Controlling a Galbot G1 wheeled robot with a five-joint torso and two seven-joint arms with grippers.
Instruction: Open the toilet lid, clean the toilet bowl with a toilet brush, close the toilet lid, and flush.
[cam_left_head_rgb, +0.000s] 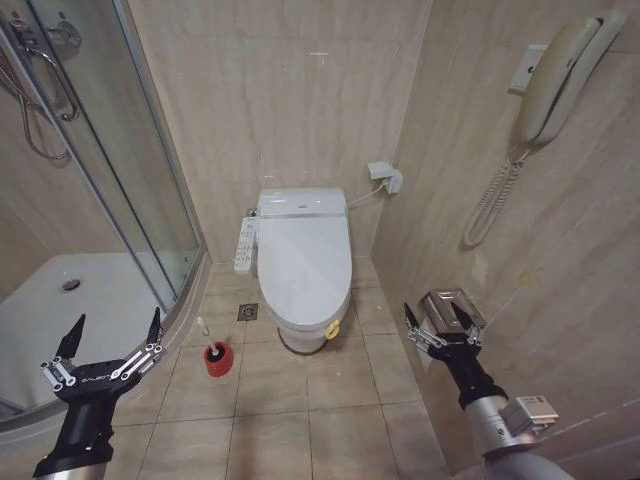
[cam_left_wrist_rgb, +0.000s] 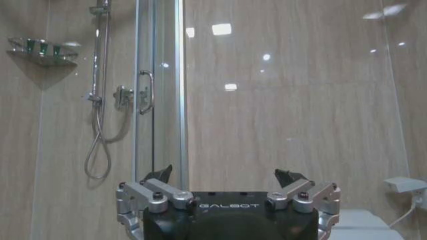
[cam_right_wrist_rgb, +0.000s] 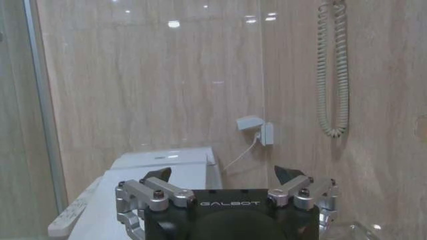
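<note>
At the far left, a wide white shower tray (cam_left_head_rgb: 60, 320) lies behind a curved glass shower screen (cam_left_head_rgb: 120, 180). Near it, low at the left, the left hand (cam_left_head_rgb: 113, 335) hangs above the beige tiled floor (cam_left_head_rgb: 300, 410) with its dark fingers spread wide apart, gripping nothing. Just right of that hand, the toilet brush (cam_left_head_rgb: 203, 328), a thin white stick handle, stands upright in its round red cup-shaped holder (cam_left_head_rgb: 219, 358) on the floor, near the front left of the toilet. In the middle, against the far wall, the large glossy white oval plastic toilet lid (cam_left_head_rgb: 302, 262) lies shut over the toilet bowl (cam_left_head_rgb: 300, 338), its small yellow pull tab (cam_left_head_rgb: 331, 328) at the near edge. Right of the toilet, the right hand (cam_left_head_rgb: 437, 319) hovers near the right wall, fingers open and empty. Higher on that wall hangs a cream wall telephone (cam_left_head_rgb: 560, 75) with a coiled cord.
</note>
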